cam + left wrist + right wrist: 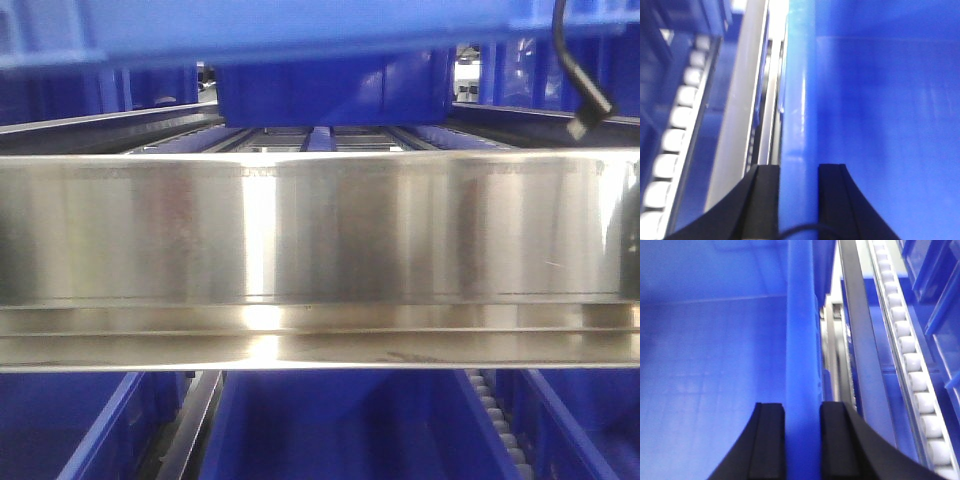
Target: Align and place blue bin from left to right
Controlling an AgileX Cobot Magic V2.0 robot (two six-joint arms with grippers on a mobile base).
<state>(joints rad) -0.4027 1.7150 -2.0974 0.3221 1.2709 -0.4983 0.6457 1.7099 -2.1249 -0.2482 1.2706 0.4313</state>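
**Q:** What do you see of the bright-blue rigid plastic crate (880, 100)?
**A:** Glossy, smooth walls. Your left gripper (799, 172) pinches one wall's rim, fingers narrowed onto it. Your right gripper (802, 410) does likewise on the opposite wall. The crate sits above the polished steel rail (320, 240).
**Q:** Obscured?
**A:** The front view crops it at the top, and the wrist views blur.

Large blue bin (880, 100), bright rigid plastic, smooth inner walls, open top; stood upright alongside roller track (912, 370), thick rim wall running straight away in both wrist views
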